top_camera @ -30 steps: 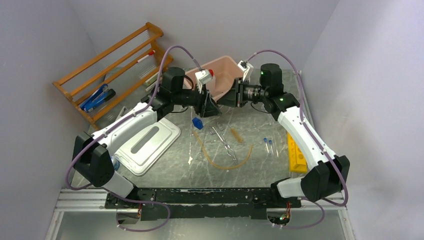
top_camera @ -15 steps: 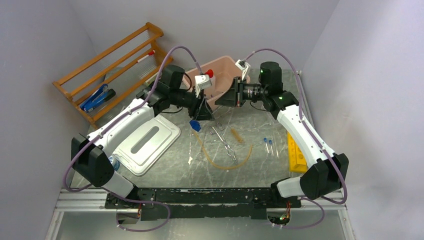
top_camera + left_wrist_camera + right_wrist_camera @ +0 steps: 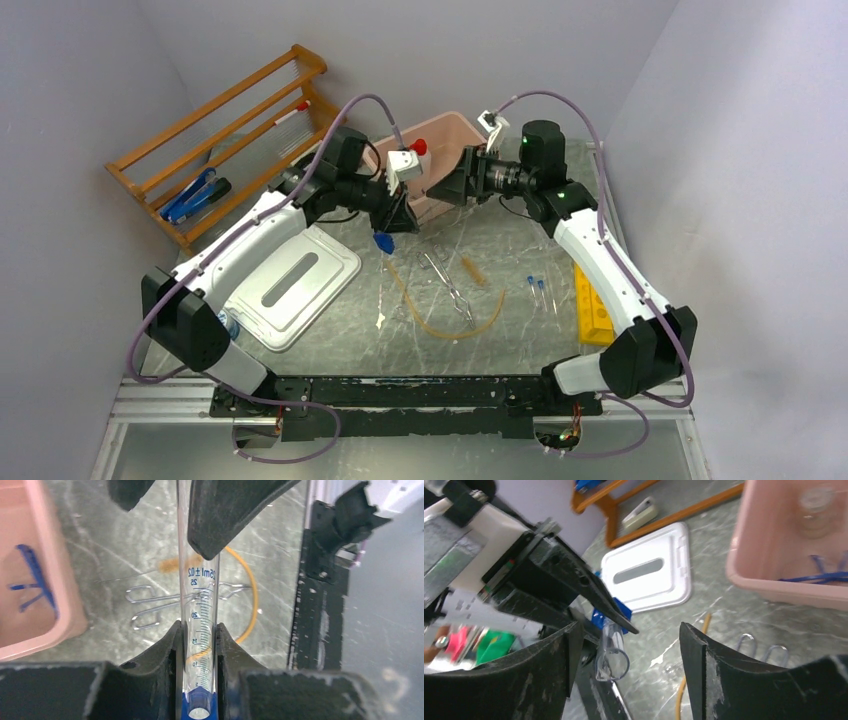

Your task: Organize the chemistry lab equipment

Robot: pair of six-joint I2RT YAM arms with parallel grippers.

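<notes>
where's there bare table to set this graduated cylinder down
Bare table lies between the white lid and the tan tubing loop, and along the near edge in front of the blue-capped tubes. The middle is crowded: tongs within the loop, the pink tub close behind.

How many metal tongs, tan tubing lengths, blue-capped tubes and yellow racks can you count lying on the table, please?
Metal tongs: 1
Tan tubing: 1
Blue-capped tubes: 2
Yellow rack: 1
Total: 5
</notes>
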